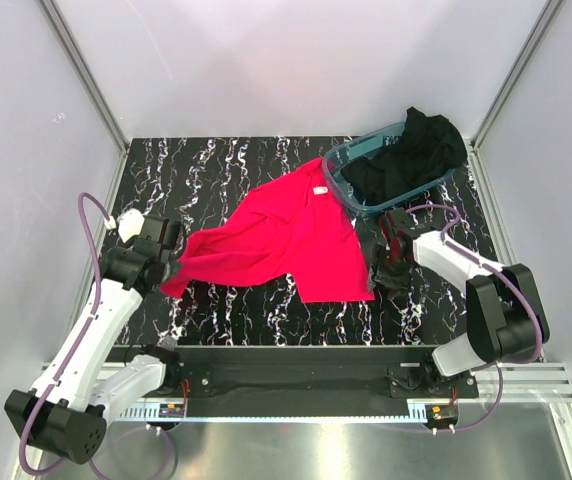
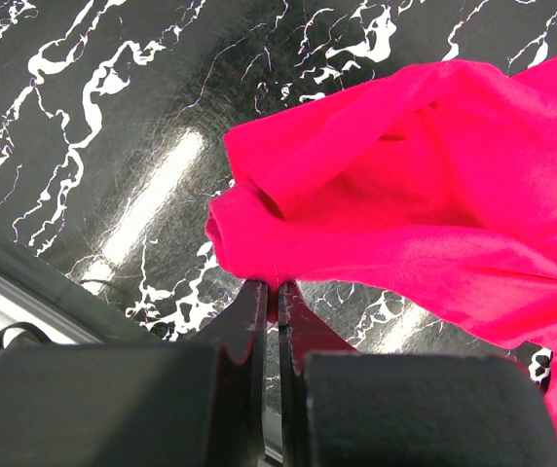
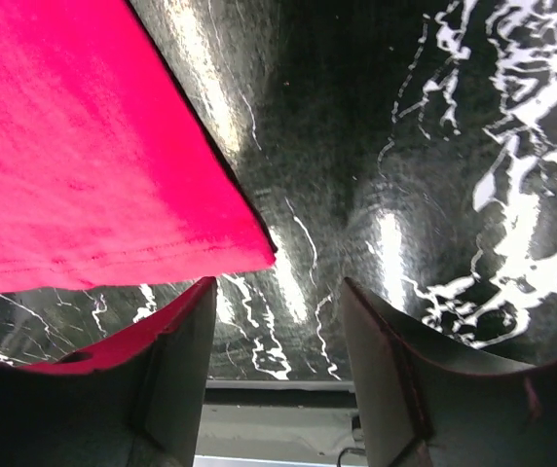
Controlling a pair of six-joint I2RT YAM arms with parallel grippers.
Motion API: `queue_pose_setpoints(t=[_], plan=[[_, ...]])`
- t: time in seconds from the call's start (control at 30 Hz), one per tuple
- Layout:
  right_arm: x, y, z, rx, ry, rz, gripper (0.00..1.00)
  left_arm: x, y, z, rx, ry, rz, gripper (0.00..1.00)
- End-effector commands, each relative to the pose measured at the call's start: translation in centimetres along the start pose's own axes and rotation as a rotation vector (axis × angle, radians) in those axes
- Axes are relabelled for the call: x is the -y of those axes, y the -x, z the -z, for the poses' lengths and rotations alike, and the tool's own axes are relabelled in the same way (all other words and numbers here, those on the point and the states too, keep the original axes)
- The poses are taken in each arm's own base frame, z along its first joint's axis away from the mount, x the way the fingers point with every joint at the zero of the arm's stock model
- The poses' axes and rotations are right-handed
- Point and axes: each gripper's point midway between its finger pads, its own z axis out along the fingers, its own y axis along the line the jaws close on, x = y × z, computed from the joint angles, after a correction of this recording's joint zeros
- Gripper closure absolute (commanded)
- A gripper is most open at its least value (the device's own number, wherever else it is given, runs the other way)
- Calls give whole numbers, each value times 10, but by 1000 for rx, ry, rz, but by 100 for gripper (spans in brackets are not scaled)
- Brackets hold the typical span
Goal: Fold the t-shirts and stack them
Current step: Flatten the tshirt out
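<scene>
The left end effector point(image 2: 271, 292) is closed on the pinkish-red t-shirt point(image 1: 286, 235). In the left wrist view a small roll of its edge is seen pinched between fingers that stand almost together. This hold is judged to act as an anchor: with the left end of the garment drawn out toward that arm, the cloth can be pulled flat before any fold is made.

The right end effector point(image 3: 278, 292) is open. Its jaws are set apart low over the surface point(image 1: 226, 170), and only bare marbled black is seen between them. The near right corner of the hem lies just beside the gap, not inside it. Whether that corner is being approached or is simply left lying cannot be told.

The pinkish-red t-shirt is spread across the middle of the surface. It lies flat on its right half and is gathered into creases toward the left grip, and its collar end lies close by the teal tub point(image 1: 338, 165).

The black t-shirt point(image 1: 411, 150) is heaped in that tub at the far right corner and spills over the rim. It is presumably kept out of the way there until its turn comes. No fold is seen on either garment, and no stack is begun.
</scene>
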Motion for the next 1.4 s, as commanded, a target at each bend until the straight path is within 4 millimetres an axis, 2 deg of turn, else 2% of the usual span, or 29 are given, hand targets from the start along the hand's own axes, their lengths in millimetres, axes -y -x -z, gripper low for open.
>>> queue_pose_setpoints(t=[0.0, 0.23, 0.27, 0.57, 0.7, 0.73, 0.83, 0.9, 0.97, 1.0, 1.07, 1.1, 1.17, 1.2, 1.27, 1.3, 1.37], plan=[[-8, 9, -8, 35, 41, -22, 40, 4, 4, -4, 16, -9, 8, 100], [-14, 11, -23, 8, 53, -45, 49, 3, 5, -2, 17, -8, 8, 100], [-15, 8, -24, -7, 58, -49, 52, 2, 4, -2, 18, -7, 10, 100], [-11, -2, -29, -35, 54, -71, 60, 0, 2, -3, 17, -2, 20, 100], [-16, 1, -34, -40, 66, -66, 76, 0, 3, -3, 16, 0, 25, 100], [-18, 3, -33, -37, 77, -70, 85, 0, 3, -4, 16, -1, 26, 100], [-33, 15, -25, -1, 141, -64, 95, 3, 7, -2, 27, -13, 31, 100], [-46, 30, -6, 62, 197, -56, 98, 7, 17, 3, 48, -30, 47, 100], [-71, 61, 35, 180, 290, -33, 100, 8, 30, 8, 84, -29, 78, 100], [-89, 86, 67, 272, 355, -16, 100, 12, 46, 16, 118, -47, 111, 100], [-113, 111, 116, 394, 462, 12, 100, 16, 69, 24, 167, -67, 170, 100], [-130, 132, 155, 486, 531, 35, 100, 27, 91, 36, 217, -114, 213, 100], [-151, 151, 190, 560, 620, 64, 100, 30, 114, 45, 266, -131, 258, 100], [-165, 165, 225, 625, 679, 83, 100, 36, 134, 56, 305, -154, 289, 100], [-187, 175, 250, 648, 776, 132, 100, 31, 156, 65, 347, -143, 326, 100], [-198, 181, 279, 694, 839, 142, 100, 30, 164, 69, 359, -138, 339, 100], [-218, 187, 312, 754, 957, 196, 100, 24, 194, 86, 432, -141, 378, 100]])
